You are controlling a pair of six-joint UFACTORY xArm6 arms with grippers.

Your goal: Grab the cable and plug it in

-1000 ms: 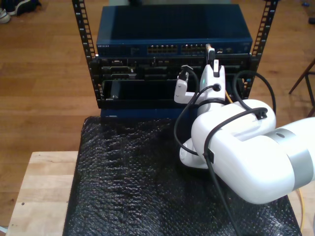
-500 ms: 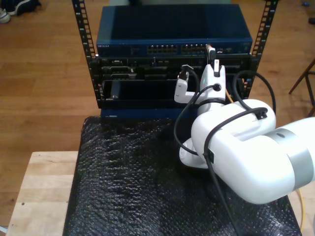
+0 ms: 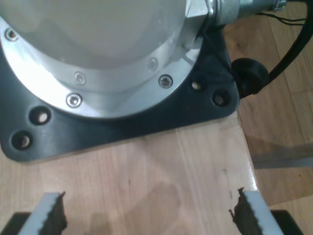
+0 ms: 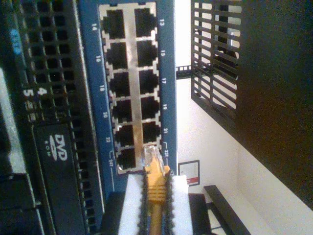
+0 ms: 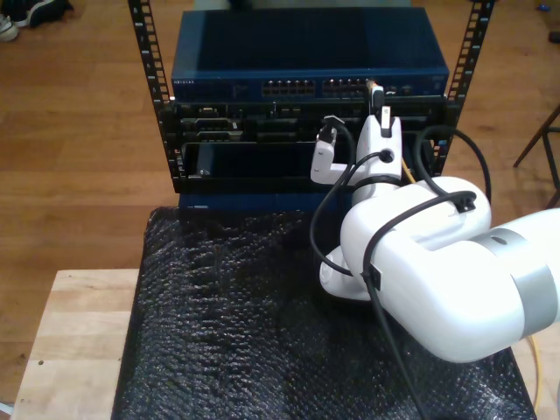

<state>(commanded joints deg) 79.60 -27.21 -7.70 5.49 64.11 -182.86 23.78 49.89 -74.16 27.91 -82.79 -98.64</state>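
The orange-yellow cable point(image 4: 156, 196) is pinched between the white pads of my second gripper point(image 4: 156, 179), which is shut on it. Its clear plug point(image 4: 150, 157) sticks out ahead of the pads, with its tip at the edge of the port block point(image 4: 132, 88), by the ports numbered 23 and 24. In the exterior view my second gripper point(image 5: 374, 90) is raised against the front of the blue switch point(image 5: 306, 61), at the right-hand port group. My first gripper point(image 3: 149, 213) is open over bare wooden tabletop, next to an arm's black base plate point(image 3: 205, 105).
The switch sits at the top of a black rack point(image 5: 149, 70), with darker units point(image 5: 245, 131) below it. A black bubble-wrap mat point(image 5: 227, 324) covers the wooden table point(image 5: 70, 341). Thick black arm cables point(image 5: 332, 201) loop near the gripper. A DVD drive point(image 4: 58, 147) lies beside the ports.
My second gripper has crept slightly nearer to the switch's port row with the cable in it. Nothing else has visibly moved.
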